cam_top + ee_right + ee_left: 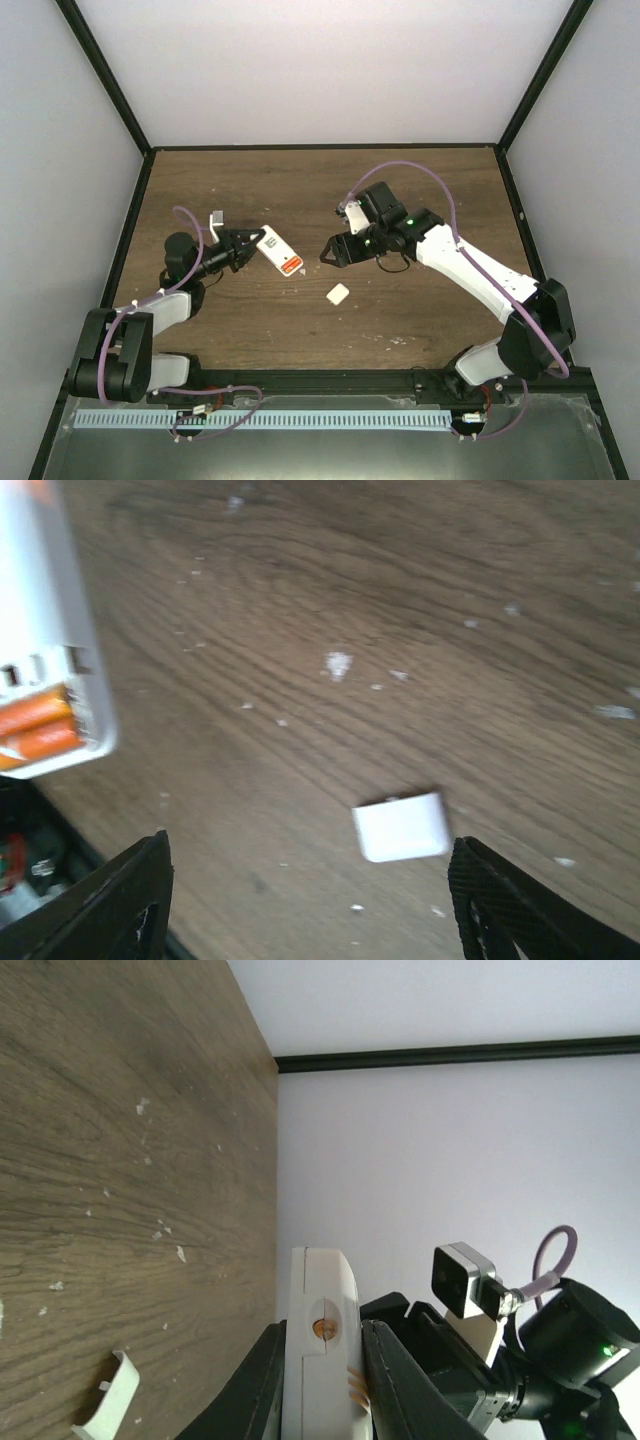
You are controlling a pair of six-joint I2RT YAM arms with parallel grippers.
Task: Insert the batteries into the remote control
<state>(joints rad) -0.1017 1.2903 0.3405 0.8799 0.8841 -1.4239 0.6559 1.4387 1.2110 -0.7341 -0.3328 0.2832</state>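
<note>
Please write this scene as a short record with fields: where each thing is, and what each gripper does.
remote control: clamped by the left gripper, battery recess facing up
batteries: two orange cells, side by side in the recess
cover piece: loose on the table, apart from the remote control
right gripper: open, empty, near the remote control's free end

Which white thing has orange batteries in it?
The remote, held by the left tool; the small cover on the table has none.
</note>
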